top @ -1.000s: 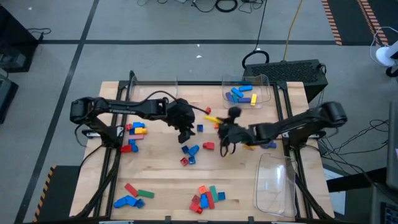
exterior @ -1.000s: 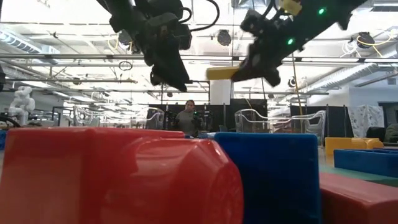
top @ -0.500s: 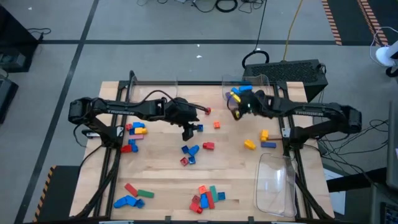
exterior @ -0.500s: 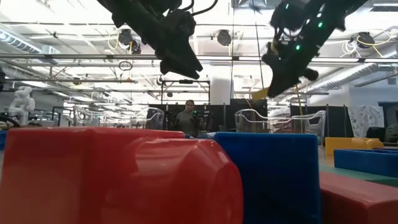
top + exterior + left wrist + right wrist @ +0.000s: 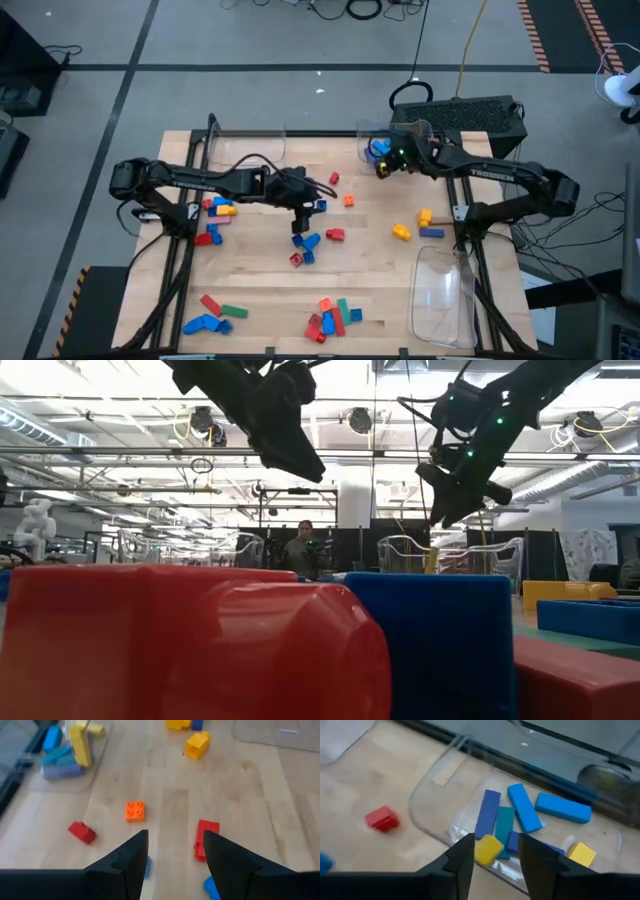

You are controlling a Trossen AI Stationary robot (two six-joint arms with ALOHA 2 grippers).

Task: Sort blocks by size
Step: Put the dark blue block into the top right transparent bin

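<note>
Left gripper (image 5: 172,852): we found its jaws parted, empty, above scattered plastic blocks (image 5: 306,245) mid-table.
Right gripper (image 5: 495,851): we saw open jaws, a yellow plastic brick (image 5: 487,849) below them, over the clear plastic tray (image 5: 427,800).

Two matte black jointed arms trail black cables; the right arm (image 5: 480,178) seemingly shows green lights.

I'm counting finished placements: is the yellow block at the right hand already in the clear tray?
Cannot tell: the yellow block is below the right hand's fingers, over the tray.
</note>
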